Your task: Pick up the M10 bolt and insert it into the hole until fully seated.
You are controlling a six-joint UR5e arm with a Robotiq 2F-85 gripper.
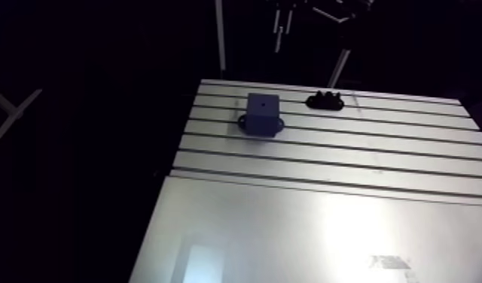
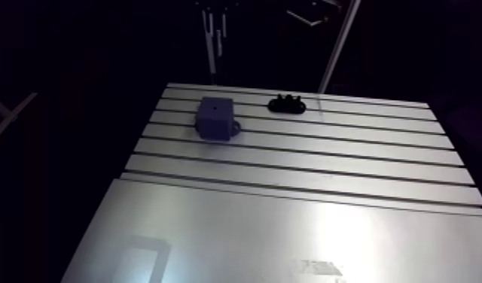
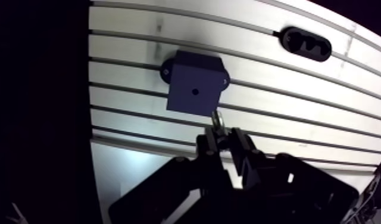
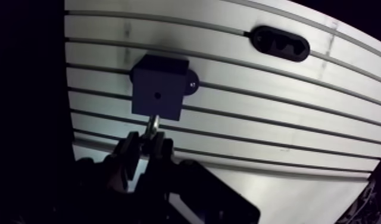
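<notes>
Bolt in hand, we are between pickup and insertion: the hand point(image 3: 220, 142) is closed on the M10 bolt point(image 3: 217, 121), whose bright shank juts out past the two dark fingers point(image 3: 245, 152) pinching it, above the slotted desk point(image 1: 327, 159). In the wrist view the blue block point(image 3: 187, 80) sits on the desk ahead of the fingers. The hole point(image 3: 194, 92) shows as a small dark dot in the middle of its upper face. Seen from the wrist, the bolt's free end reaches only to the block's nearer edge, so we judge the carry to be short of its mark and the seating not yet begun. The next move, as we read it, calls for bringing the bolt's tip across until it sits squarely over the hole, with the shank in line with the bore, and only then pressing down. A small offset or tilt would likely land the tip on the flat face beside the opening. How high the hand hangs over the block we cannot tell. The wrist looks down on the block from the side of the desk's smooth, unslotted part. In the arm view the fingertips and the bolt show at the top edge, above the desk. Farther along the slots, well apart from the block, lies a black holder point(image 3: 306, 43).
</notes>
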